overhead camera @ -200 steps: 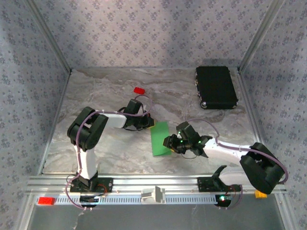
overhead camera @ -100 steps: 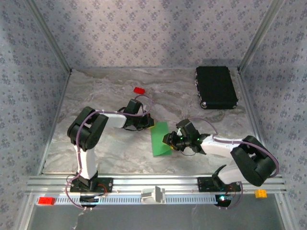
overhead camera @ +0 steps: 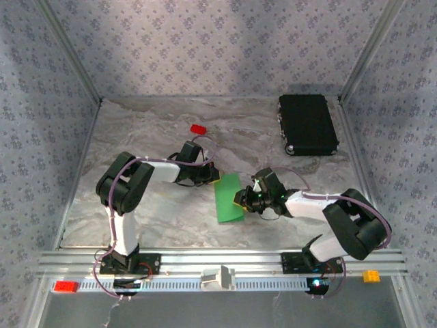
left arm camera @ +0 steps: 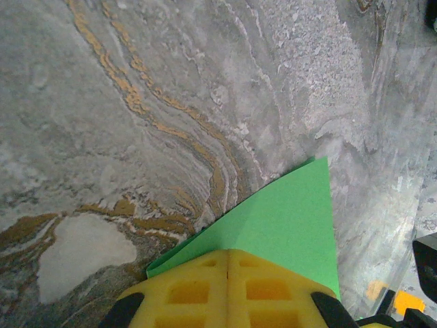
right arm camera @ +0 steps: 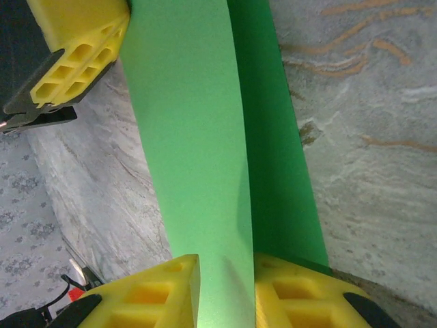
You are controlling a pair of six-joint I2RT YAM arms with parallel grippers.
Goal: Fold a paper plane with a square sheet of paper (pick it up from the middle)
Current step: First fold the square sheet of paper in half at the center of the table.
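Two arms meet over one green paper (overhead camera: 227, 198) at the centre of the marbled table (overhead camera: 136, 137), the fold into a plane apparently at an early crease. The left arm (overhead camera: 126, 188) reaches in from centre left and the right arm (overhead camera: 348, 225) from lower right, so each works an opposite end of the strip. One black case (overhead camera: 307, 124) lies at upper right, well apart from the work. The paper lies as a narrow doubled strip slanting down the middle of the frame, one layer raised above the other in the right wrist view. The left claw (left arm camera: 227, 256), fingers closed tight together, rests on the paper's upper corner, seemingly to pin it flat, not pinch it. The right claw (right arm camera: 225, 263) stands partly apart at the strip's lower right edge, the raised layer running between its fingers, likely to press the crease; a firm grip cannot be told. One red block (overhead camera: 198, 128) sits above centre, untouched.
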